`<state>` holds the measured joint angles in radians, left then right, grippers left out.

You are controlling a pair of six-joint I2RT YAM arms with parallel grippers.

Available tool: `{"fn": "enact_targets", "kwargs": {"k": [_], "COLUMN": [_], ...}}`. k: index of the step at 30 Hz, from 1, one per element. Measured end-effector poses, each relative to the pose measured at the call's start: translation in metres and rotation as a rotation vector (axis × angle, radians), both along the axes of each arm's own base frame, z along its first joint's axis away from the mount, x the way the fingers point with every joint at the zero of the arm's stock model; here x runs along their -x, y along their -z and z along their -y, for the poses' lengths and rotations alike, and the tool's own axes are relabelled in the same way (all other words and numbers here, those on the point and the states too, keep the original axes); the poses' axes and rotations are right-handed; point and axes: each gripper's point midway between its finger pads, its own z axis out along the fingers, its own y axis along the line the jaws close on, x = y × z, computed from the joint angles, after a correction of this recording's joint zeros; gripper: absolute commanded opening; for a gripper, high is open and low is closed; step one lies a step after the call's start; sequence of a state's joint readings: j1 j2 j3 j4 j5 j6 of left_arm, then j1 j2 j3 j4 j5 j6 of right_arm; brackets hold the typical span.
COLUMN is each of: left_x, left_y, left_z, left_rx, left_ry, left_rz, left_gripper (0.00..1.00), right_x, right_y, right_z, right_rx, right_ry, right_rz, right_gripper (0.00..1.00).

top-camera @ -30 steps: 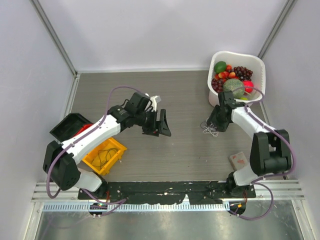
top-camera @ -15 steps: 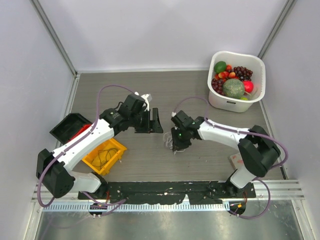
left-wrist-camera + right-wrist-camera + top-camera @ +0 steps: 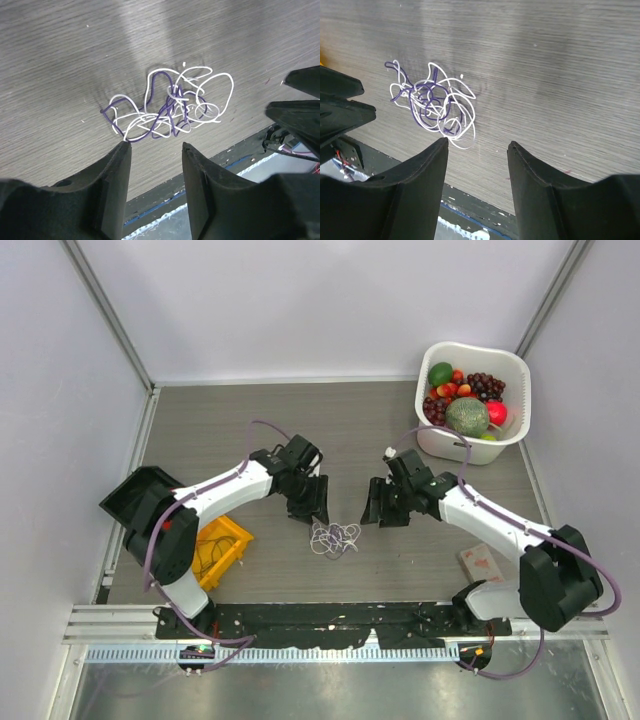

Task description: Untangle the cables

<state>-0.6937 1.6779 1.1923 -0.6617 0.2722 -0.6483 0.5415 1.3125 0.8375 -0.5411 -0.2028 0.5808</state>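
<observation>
The cables (image 3: pixel 335 537), a white and purple knot, lie loose on the counter (image 3: pixel 250 420). The left gripper (image 3: pixel 310 504) and the right gripper (image 3: pixel 378 508) are held on either side of the cables, jaws parted and empty, presumably so that opposite strands can be pulled apart.
</observation>
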Motion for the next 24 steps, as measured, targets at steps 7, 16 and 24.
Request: {"fn": "enact_targets", "kwargs": {"k": [7,16,24], "left_x": [0.008,0.006,-0.003], "left_y": [-0.009,0.018,0.016], "left_z": [0.013,0.009,0.018], "left_rx": [0.006,-0.123,-0.111], "left_ry": [0.050,0.116,0.183], "left_rz": [-0.012,-0.028,0.005], "left_gripper": [0.38,0.36,0.37], "right_x": [0.011,0.020,0.022], "right_y": [0.012,0.027,0.033], "right_z": [-0.019,-0.038,-0.044], "right_rx": [-0.076,-0.114,-0.136], "right_ry": [-0.073,-0.138,-0.157], "right_rz": [-0.084,-0.149,-0.179], "right_gripper": [0.55,0.44,0.43]}}
